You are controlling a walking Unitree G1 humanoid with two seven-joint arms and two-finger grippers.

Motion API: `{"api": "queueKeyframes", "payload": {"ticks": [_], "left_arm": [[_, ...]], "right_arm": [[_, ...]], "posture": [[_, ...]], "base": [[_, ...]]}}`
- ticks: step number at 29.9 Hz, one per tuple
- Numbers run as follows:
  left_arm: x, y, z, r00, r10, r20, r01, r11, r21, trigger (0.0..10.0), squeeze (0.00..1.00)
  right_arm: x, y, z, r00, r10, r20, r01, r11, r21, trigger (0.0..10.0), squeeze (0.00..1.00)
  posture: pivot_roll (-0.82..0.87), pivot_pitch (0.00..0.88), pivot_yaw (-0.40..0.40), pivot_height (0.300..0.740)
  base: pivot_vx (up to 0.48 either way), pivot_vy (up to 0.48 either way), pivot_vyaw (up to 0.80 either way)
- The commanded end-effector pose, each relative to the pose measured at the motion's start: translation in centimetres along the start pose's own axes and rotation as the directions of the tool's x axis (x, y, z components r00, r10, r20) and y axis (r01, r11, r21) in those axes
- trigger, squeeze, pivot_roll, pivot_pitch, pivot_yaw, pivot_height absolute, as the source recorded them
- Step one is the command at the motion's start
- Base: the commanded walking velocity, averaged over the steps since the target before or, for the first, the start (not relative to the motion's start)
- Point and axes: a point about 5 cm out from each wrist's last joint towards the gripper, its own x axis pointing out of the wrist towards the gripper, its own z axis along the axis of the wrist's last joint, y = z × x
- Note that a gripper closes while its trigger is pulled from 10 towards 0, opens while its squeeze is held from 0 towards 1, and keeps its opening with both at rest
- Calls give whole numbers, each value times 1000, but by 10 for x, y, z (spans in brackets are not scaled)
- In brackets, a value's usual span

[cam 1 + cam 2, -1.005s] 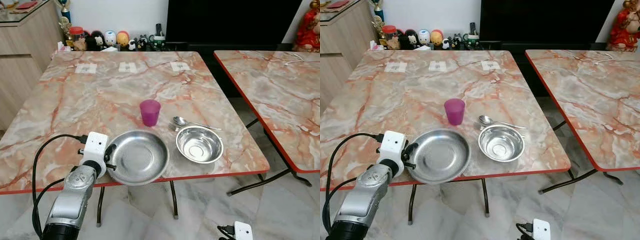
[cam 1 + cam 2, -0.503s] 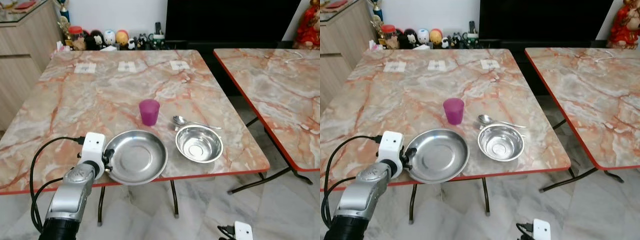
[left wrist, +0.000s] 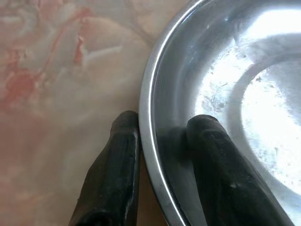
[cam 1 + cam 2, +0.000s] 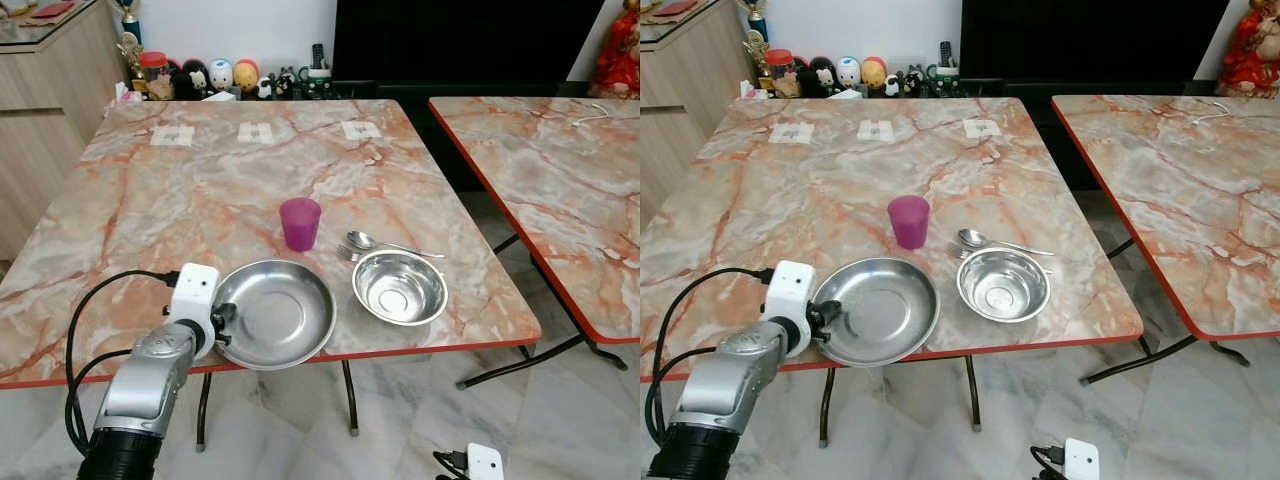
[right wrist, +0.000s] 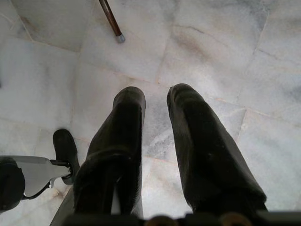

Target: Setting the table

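A steel plate point(image 4: 275, 312) lies at the near edge of the marble table point(image 4: 190, 200). My left gripper point(image 4: 222, 322) is open astride the plate's left rim. The left wrist view has one finger point(image 3: 117, 155) outside the rim and the other inside the plate point(image 3: 244, 94). To the right of the plate sits a steel bowl point(image 4: 399, 288). A spoon point(image 4: 362, 240) and a fork point(image 4: 347, 254) lie just behind the bowl. A purple cup point(image 4: 300, 223) stands upright behind the plate. My right gripper point(image 5: 156, 92) hangs low over the floor, with nothing between its fingers.
A second marble table point(image 4: 560, 170) stands to the right across a narrow gap. Figurines and jars point(image 4: 210, 78) line the far edge by the wall. A wooden cabinet point(image 4: 50, 100) is at far left. Three paper squares point(image 4: 255, 132) lie on the table's far part.
The view has swayed a little. My left gripper stays at the plate's rim, and the plate, bowl, cup and cutlery keep their places.
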Motion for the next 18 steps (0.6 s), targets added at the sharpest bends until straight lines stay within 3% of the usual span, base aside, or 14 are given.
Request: {"api": "queueKeyframes", "payload": {"ticks": [1,18], "left_arm": [[0,0,0,1000,10,5,-11,1000,10,0,0],[0,-3,-12,999,-11,-46,12,1000,11,0,0]], "right_arm": [[0,-3,1,1000,-15,6,15,1000,17,10000,0],[0,-5,1,1000,-22,6,22,1000,15,10000,0]], "posture": [[159,29,-76,740],[156,28,-83,740]], "base": [[0,0,0],[0,0,0]]}}
